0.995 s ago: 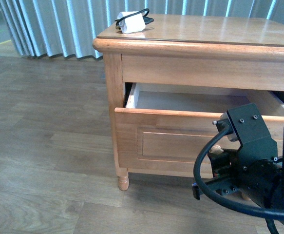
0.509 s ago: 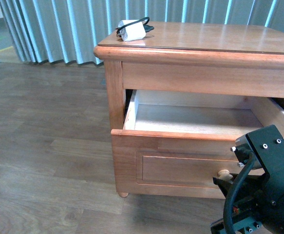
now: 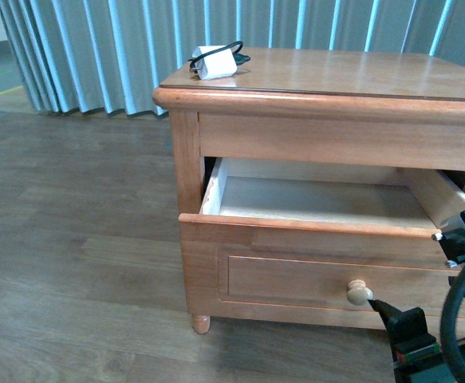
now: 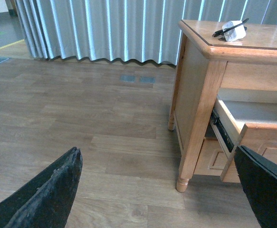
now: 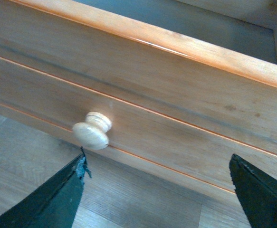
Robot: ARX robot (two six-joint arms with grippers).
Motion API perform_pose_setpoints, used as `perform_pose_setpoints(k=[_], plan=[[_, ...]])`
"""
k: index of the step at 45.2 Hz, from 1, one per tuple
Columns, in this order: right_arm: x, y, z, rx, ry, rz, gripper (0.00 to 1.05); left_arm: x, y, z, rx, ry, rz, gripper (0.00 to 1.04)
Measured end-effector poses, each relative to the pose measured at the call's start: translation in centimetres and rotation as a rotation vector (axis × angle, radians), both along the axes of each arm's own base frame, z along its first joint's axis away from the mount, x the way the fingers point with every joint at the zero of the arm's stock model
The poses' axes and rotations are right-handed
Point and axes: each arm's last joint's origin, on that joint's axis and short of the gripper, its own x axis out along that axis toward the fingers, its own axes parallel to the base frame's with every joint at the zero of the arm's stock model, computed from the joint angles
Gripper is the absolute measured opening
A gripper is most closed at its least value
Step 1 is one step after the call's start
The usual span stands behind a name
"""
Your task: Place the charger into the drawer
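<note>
The charger (image 3: 214, 62), a small white block with a coiled black cable, lies on the front left corner of the wooden cabinet's top (image 3: 352, 72); the left wrist view also shows the charger (image 4: 234, 30). The drawer (image 3: 296, 259) stands pulled out, its pale inside bare. Its round pale knob (image 3: 359, 293) is free. My right gripper (image 5: 157, 159) is open just below and in front of the knob (image 5: 92, 130), touching nothing. My left gripper (image 4: 156, 151) hangs open over the floor to the left of the cabinet, with the drawer's side (image 4: 252, 130) seen beyond it.
Grey-blue pleated curtains (image 3: 96, 48) hang behind the cabinet. Wood-look floor (image 3: 72, 239) stretches to the left and front. The cabinet's front left leg (image 3: 201, 323) stands on it. My right arm's black body (image 3: 455, 335) fills the lower right corner.
The drawer has slid further out. My right gripper has come off the knob and drawn back down to the right, leaving the knob in plain sight.
</note>
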Motion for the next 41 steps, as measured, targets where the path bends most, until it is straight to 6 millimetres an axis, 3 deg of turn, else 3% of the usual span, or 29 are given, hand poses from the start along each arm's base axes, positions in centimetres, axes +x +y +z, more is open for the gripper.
perform_pose_setpoints(k=[2,16,26,41], plan=[[-0.5,-0.2,0.5,0.004,-0.002,0.013,0.98,0.0,0.0,0.0,0.0,0.0,0.0,0.99],[-2.9,-3.4,5.9,0.051,-0.069,-0.011,0.96,0.0,0.0,0.0,0.0,0.0,0.0,0.99],[-5.8,-7.0,10.3,0.104,-0.153,-0.074,0.96,0.0,0.0,0.0,0.0,0.0,0.0,0.99],[-9.8,-10.6,12.4,0.17,-0.222,-0.127,0.96,0.0,0.0,0.0,0.0,0.0,0.0,0.99]])
